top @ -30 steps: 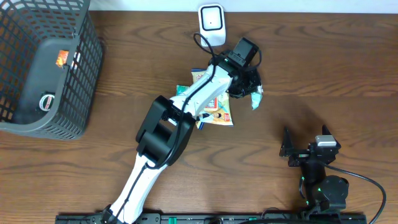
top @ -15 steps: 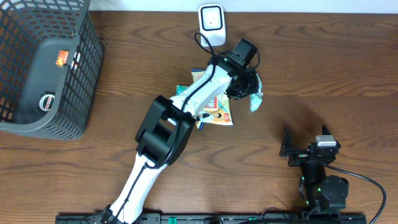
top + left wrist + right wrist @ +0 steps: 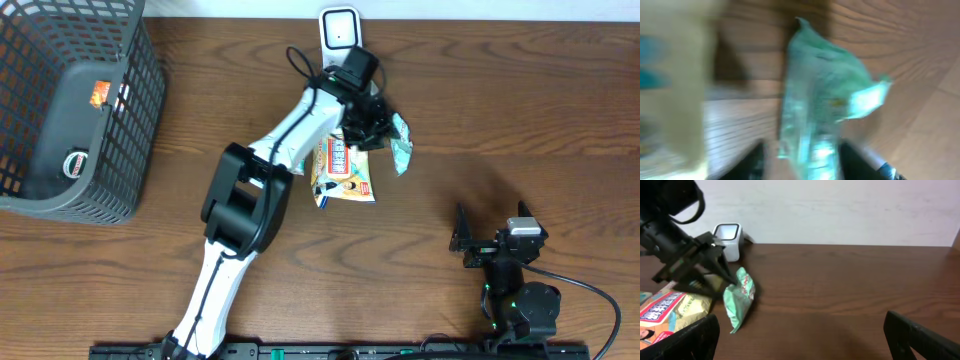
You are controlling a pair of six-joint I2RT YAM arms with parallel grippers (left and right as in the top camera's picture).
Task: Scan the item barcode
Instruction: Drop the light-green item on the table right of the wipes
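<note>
Your overhead camera looks straight down on the table (image 3: 520, 120). It is set far enough back to take in the basket (image 3: 145, 130) at the upper left of the frame and the scanner (image 3: 340, 35) at the upper centre.

Your left wrist camera sits very near the green packet (image 3: 825, 100), which fills the centre of its frame. The picture is blurred.

Your right wrist camera sits low, close to table level, and faces across the wood toward the back wall (image 3: 840, 210). It shares the scanner, the yellow packet (image 3: 670, 310) and the green packet with the overhead view.

The green packet appears in all three views.
</note>
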